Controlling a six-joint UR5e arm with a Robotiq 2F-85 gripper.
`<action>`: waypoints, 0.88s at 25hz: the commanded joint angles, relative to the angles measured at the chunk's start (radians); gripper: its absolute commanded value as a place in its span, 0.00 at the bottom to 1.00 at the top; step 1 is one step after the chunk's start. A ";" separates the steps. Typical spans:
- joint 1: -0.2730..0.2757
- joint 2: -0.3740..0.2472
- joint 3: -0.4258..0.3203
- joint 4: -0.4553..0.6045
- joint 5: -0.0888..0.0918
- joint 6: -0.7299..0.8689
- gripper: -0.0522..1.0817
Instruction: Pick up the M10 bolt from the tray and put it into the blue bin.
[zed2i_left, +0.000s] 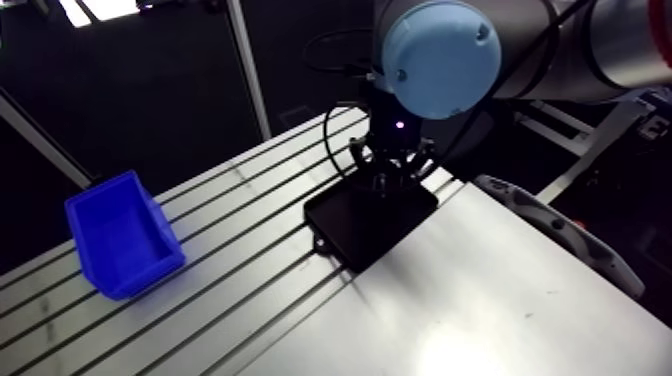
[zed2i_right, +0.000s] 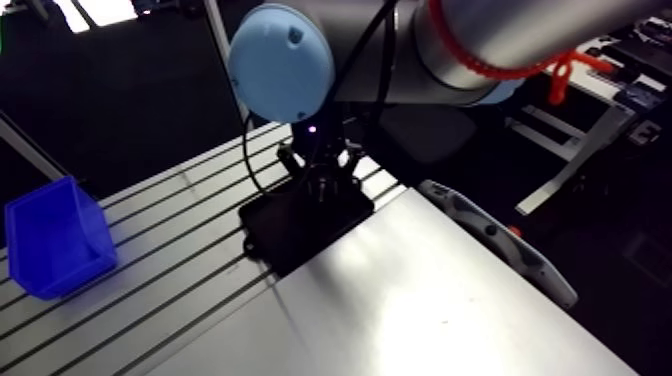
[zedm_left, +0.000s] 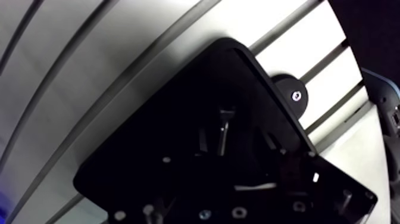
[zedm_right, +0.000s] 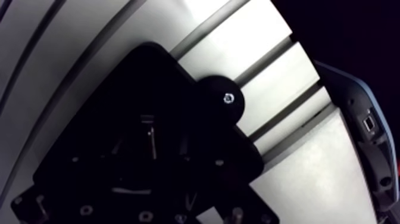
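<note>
In the wrist view a slim metal bolt (zedm_left: 224, 128) lies in the middle of a black tray (zedm_left: 149, 119). My gripper (zedm_left: 235, 146) hovers low over the tray, open, its dark fingers faintly visible on either side of the bolt and not touching it. The arm view shows the gripper (zed2i_left: 393, 182) splayed over the far part of the tray (zed2i_left: 345, 225). The blue bin (zed2i_left: 125, 235) stands on the slotted table at the far left, well apart from the tray, its inside bare as far as I can see.
Several small screws along the bottom of the wrist view are part of the gripper. A round lug with a screw (zedm_left: 294, 95) sticks out of the tray's side. A smooth metal plate (zed2i_left: 480, 300) adjoins the tray. A grey handheld device (zed2i_left: 560, 225) lies to the right.
</note>
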 joint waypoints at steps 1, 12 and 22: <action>0.002 0.002 -0.001 -0.003 0.000 0.001 0.50; 0.002 0.004 0.001 -0.008 0.000 0.001 0.63; 0.002 0.010 0.001 -0.017 -0.002 0.000 0.67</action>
